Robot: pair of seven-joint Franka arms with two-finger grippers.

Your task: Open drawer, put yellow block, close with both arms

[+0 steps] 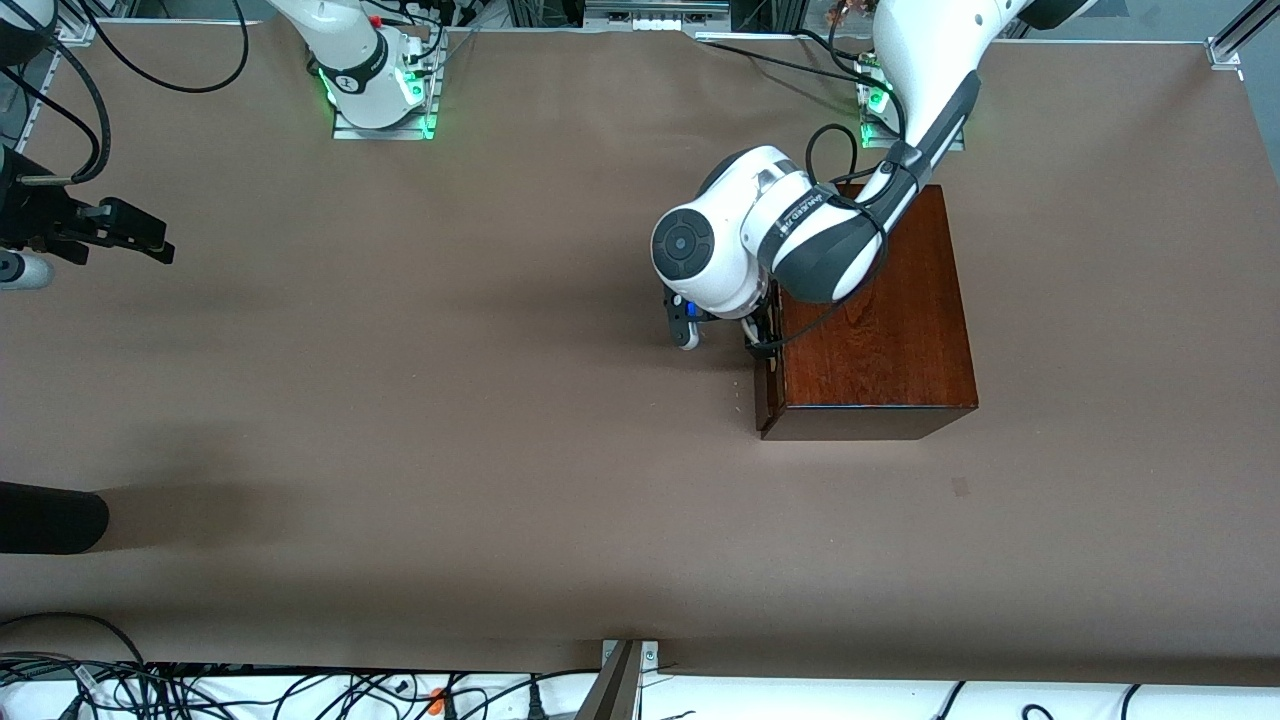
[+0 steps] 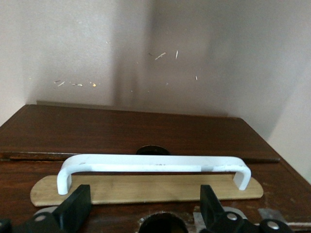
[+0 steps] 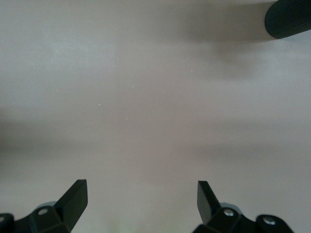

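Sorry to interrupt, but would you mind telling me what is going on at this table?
The left pincer is open in front of the closed drawer, its fingers apart just short of the white handle, not yet gripping it. The right pincer waits open over bare table at the right arm's end. No yellow block is in view.

The front camera looks down from high across the table. My left wrist camera sits close before the drawer handle; my right one faces bare table.
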